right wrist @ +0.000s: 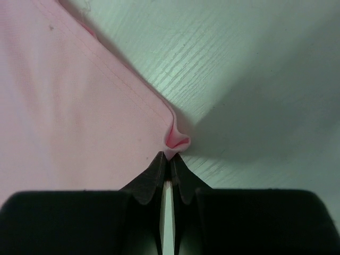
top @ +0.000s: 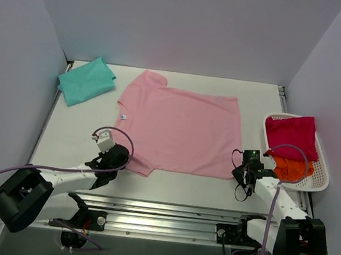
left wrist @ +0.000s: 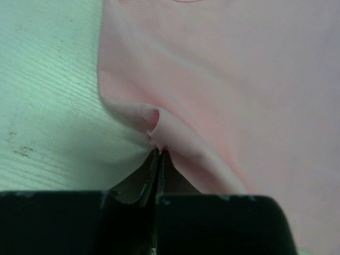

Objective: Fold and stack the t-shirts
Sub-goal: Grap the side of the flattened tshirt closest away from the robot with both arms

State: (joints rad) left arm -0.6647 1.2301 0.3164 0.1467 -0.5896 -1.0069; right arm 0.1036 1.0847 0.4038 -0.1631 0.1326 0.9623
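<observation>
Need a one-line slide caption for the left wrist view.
Left jaws shut on a puckered edge of the pink t-shirt, with pale wood-grain table alongside.

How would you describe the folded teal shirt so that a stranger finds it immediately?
Look at the white table, at its far left corner. The teal shirt lies there folded, left of the flat pink shirt; it is the only blue-green cloth.

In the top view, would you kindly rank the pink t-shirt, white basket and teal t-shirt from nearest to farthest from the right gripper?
1. Pink t-shirt: its near right corner is pinched by the right gripper.
2. White basket: close by on the right.
3. Teal t-shirt: at the far left.
</observation>
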